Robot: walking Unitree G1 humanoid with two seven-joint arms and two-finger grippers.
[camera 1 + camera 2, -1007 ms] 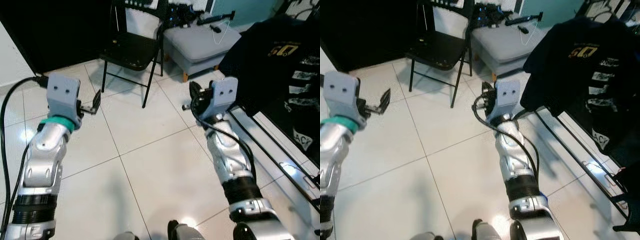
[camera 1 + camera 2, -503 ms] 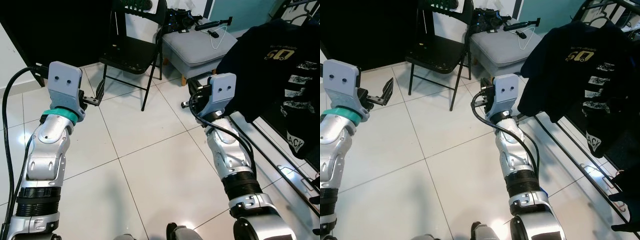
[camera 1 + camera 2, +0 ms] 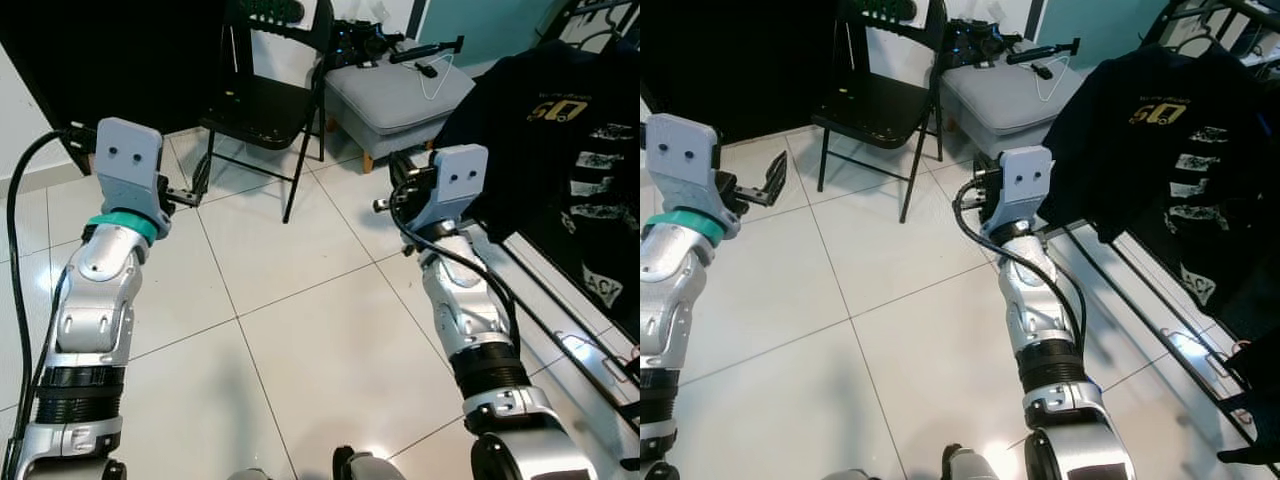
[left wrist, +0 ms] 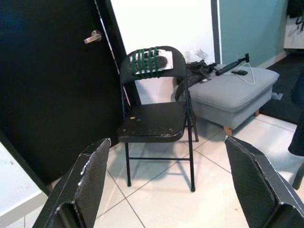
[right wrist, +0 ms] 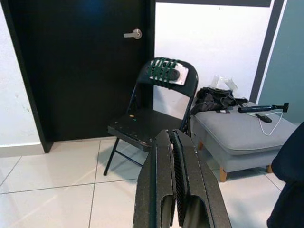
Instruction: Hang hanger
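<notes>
Two silver metallic arms with rounded, segmented shells and black ribbed collars near the elbows. Left arm (image 3: pixel 95 310) has a teal ring under a grey boxy wrist housing (image 3: pixel 128 175) with two small dark holes; thick black cable runs along its outer side. Right arm (image 3: pixel 470 310) has the same grey housing (image 3: pixel 455 180), black cables looping down the forearm. Long black textured fingers (image 5: pixel 164 190) with angular, wedge-shaped tips.

**Quick headcount**

Counting one black folding chair (image 3: pixel 262 95), one grey ottoman (image 3: pixel 400 90), one white cable lying on it, one selfie-stick-looking thing (image 3: pixel 428 47), one dark pile of stuff (image 3: pixel 360 38), one black printed tee (image 3: pixel 560 130), one door handle (image 5: pixel 131 34). Plus two grippers: left gripper (image 4: pixel 166 185), right gripper (image 5: pixel 176 183).
</notes>
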